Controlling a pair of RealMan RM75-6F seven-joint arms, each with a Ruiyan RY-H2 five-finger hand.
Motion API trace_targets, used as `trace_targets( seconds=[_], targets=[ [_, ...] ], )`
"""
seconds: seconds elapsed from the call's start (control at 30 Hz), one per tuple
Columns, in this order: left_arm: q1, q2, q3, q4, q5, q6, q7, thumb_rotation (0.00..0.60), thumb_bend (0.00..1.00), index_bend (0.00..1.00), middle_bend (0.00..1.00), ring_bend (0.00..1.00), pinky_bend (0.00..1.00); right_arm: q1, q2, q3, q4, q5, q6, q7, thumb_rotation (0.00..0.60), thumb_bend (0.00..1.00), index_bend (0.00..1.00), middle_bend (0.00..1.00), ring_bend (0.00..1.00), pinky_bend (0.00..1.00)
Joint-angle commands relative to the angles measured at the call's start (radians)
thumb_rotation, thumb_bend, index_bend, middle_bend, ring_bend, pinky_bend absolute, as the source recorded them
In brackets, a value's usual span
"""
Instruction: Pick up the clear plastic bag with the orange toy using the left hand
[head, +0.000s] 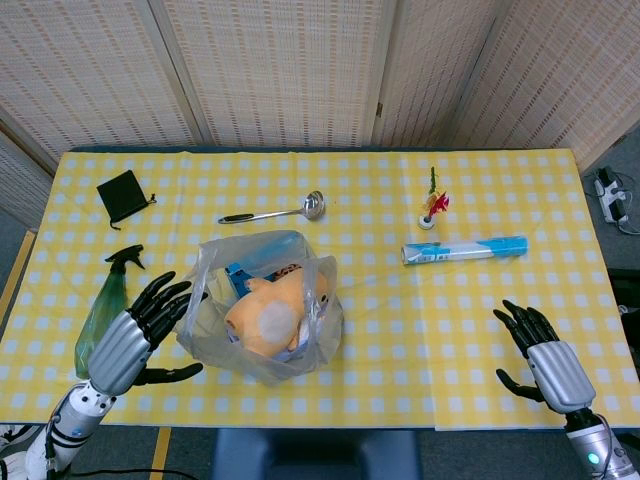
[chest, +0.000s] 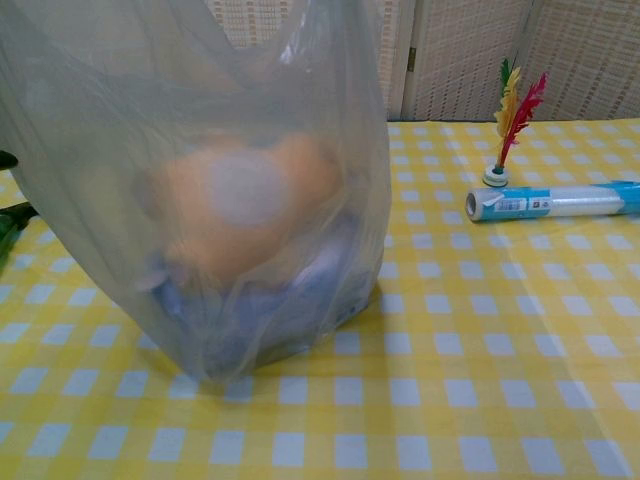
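The clear plastic bag (head: 262, 305) stands on the yellow checked tablecloth, mouth up, with the orange toy (head: 268, 317) and other items inside. In the chest view the bag (chest: 200, 190) fills the left half and the orange toy (chest: 235, 200) shows blurred through the plastic. My left hand (head: 135, 335) is just left of the bag, fingers spread, fingertips (head: 185, 298) close to the bag's left side, holding nothing. My right hand (head: 545, 360) hovers open near the table's front right, far from the bag.
A green spray bottle (head: 102, 305) lies under and behind my left hand. A black pouch (head: 124, 194), a ladle (head: 275, 212), a feathered shuttlecock (head: 432, 208) and a blue-ended roll (head: 465, 249) lie further back. The table's front edge (head: 320, 422) is near both hands.
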Motion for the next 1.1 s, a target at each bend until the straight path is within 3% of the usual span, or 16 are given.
trace_targets(
  seconds=[0.03,0.4,1.1],
  targets=[
    [0.006,-0.003,0.008,-0.015,0.016,0.01,0.012,0.542,0.1,0.1,0.23,0.15,0.11,-0.002,0.002,-0.001,-0.003,-0.005,0.005,-0.001,0.6,0.34,0.0,0.0,0.0,0.0],
    [-0.011,-0.026,0.017,-0.036,0.04,-0.019,0.035,0.549,0.1,0.1,0.23,0.15,0.12,-0.009,0.008,-0.005,-0.009,-0.02,0.027,0.0,0.6,0.34,0.0,0.0,0.0,0.0],
    [-0.082,-0.085,0.005,0.042,-0.025,-0.108,-0.063,0.55,0.1,0.1,0.23,0.16,0.12,-0.007,0.009,0.004,-0.001,-0.001,0.017,0.006,0.6,0.34,0.0,0.0,0.0,0.0]
  ],
)
